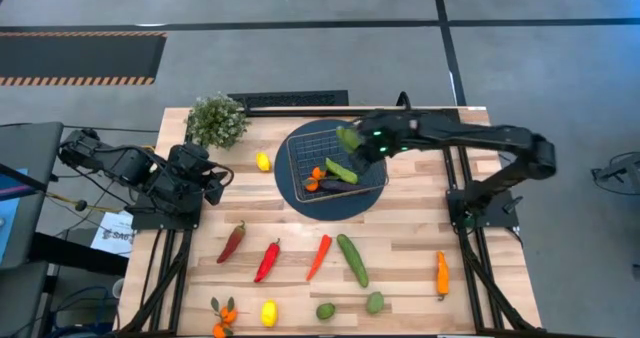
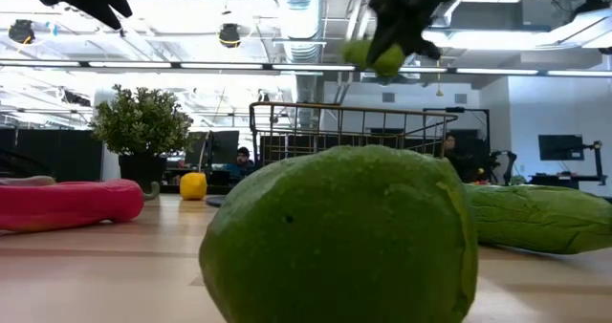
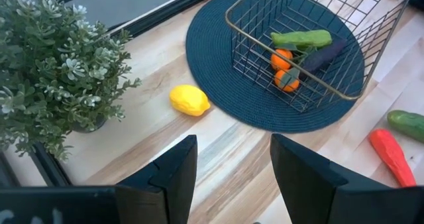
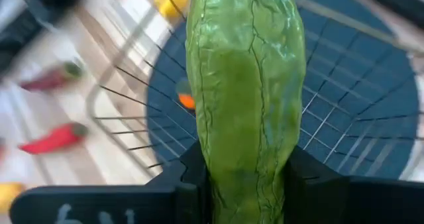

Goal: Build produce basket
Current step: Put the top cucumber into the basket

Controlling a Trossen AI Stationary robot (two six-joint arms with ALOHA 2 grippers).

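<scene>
We take the wire basket (image 1: 335,163) as our landmark. Our right gripper (image 1: 352,138) hangs above its far edge, fingers closed around a green cucumber (image 4: 248,85), which they pinch low on its body while most of its length stands out past the fingertips. We judge this piece light and fairly stiff, with a smooth, veined skin that could slide, so a hold near the middle suits it better than one at an end.

Inside the basket already lie a cucumber (image 3: 301,38), a dark eggplant (image 3: 324,54) and tangerines (image 3: 283,68). Our left gripper (image 3: 232,164) waits well to the left of the basket, fingers part open and empty.

The overhead view alone shows all the peppers, limes and lemons in front of the basket. The low view catches only some of these around one close lime (image 2: 339,237), yet shows how high the carried cucumber hangs above the rim.
</scene>
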